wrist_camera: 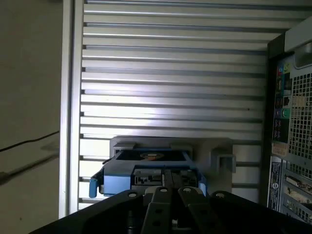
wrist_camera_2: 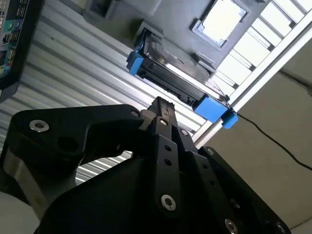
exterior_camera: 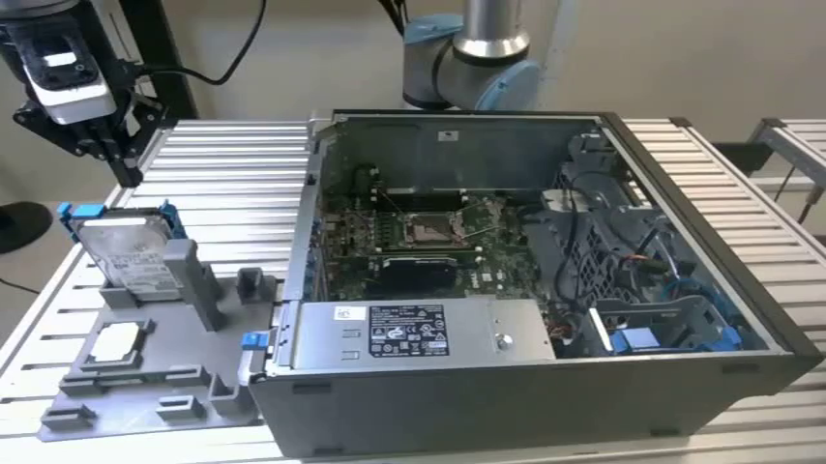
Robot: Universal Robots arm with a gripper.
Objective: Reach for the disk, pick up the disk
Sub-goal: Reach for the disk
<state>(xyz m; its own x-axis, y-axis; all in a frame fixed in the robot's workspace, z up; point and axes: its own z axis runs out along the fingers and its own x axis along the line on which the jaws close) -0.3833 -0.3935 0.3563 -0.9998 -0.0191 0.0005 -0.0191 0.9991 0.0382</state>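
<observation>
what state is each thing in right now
claw: shut, empty, hanging above the disk, apart from it
disk: clipped in its blue frame, resting on the grey holder, not gripped
grey holder: lying flat on the slatted table
chip: seated flat in its pocket on the holder
computer case: open, side panel off, board exposed

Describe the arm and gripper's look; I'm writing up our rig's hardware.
The arm is a silver tube with light blue joint caps. The gripper is black, built of hinged angular bars dotted with silver screw heads. In the exterior view a white-and-grey block sits above it, and a black cable trails off.
</observation>
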